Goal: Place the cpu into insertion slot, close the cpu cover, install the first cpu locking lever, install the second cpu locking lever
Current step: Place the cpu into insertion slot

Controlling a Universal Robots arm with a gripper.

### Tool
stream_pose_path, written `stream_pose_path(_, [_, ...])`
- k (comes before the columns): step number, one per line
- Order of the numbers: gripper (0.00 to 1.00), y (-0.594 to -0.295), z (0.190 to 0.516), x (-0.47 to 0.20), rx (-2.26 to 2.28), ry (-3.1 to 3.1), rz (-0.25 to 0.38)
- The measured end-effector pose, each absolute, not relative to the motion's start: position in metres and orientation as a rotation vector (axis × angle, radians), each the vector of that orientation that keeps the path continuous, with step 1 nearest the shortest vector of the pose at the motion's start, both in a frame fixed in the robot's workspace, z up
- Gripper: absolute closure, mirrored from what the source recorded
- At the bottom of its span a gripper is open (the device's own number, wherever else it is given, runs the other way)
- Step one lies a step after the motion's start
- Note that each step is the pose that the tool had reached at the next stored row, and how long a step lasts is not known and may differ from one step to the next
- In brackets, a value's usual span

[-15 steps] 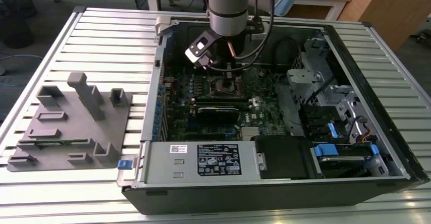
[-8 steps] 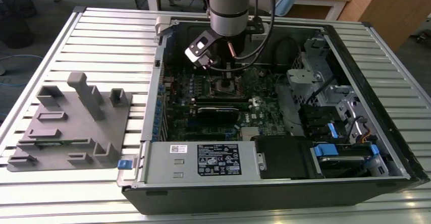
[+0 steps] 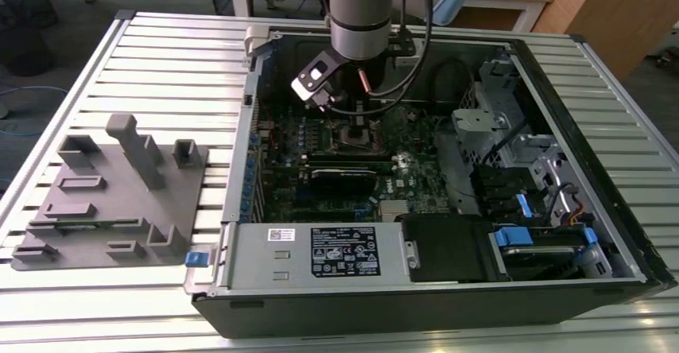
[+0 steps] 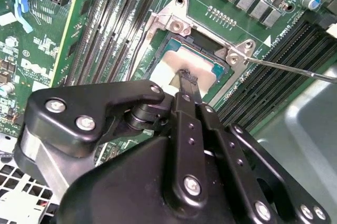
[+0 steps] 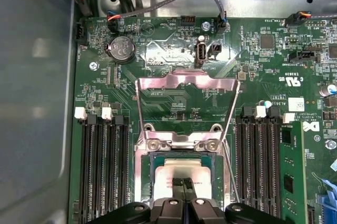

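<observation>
Pincer: the pincer has its two fingers together, with nothing between them. The tips are on the top of the chip or just above it; I cannot tell which.
Cpu: the cpu lies flat inside the insertion slot, silver face up, with its edges parallel to the rim.
Place in the exterior view: the slot is in the far half of the computer case, at 12 o'clock from the long black card. The arm comes down on it from 12 o'clock.
Cpu cover: the cpu cover is swung open on its hinge, away from the slot. The green board is visible through its cutout.
Lever: one thin locking lever stands free beside the slot, not hooked.
Around: the memory slots run on both sides of the slot. A grey fixture lies on the desk, at 9 o'clock from the case.
Step in hand: in my judgement the placing of the cpu is at its end. The cover and both levers are not yet done.
How to do it well: the chip should sit level on all four sides, so use no sideways push and only a very light touch, because the contacts below probably bend easily. Keep the fingers central on the top, clear of the open cover and the free lever.
</observation>
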State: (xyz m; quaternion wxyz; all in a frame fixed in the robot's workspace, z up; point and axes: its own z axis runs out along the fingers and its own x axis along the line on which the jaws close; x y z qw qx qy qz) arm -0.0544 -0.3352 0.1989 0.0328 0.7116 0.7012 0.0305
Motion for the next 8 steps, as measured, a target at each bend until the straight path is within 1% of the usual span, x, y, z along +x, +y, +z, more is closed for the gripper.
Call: stream_pose_path(8, [0.89, -0.3350, 0.1979, -0.0542, 2.190, 2.158, 0.096])
